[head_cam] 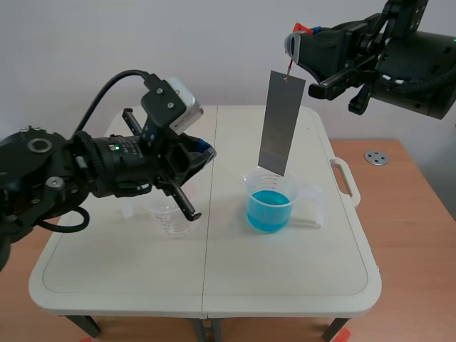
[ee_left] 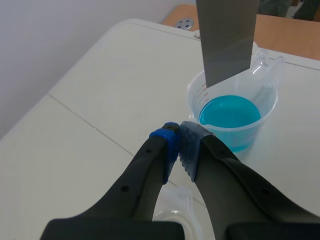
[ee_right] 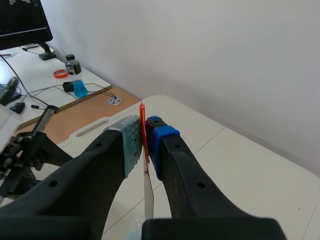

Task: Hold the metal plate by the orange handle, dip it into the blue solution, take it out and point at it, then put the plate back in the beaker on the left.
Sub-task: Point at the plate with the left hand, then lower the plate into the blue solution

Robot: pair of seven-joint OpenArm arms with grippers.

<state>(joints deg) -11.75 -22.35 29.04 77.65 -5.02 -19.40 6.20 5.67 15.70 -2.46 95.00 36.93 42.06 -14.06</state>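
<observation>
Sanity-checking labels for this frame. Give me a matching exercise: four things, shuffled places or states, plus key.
A metal plate
B left gripper
C empty beaker
D right gripper

1 shut on the orange handle
2 stands on the table, left of the blue solution
3 hangs over the blue solution
4 shut, holding nothing

Pairs: A-3, B-4, C-2, D-1

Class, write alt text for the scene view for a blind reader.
The right jaws hold a grey metal plate by its orange handle over a beaker of blue solution. The shut left jaws aim toward it, above a clear beaker.
</observation>
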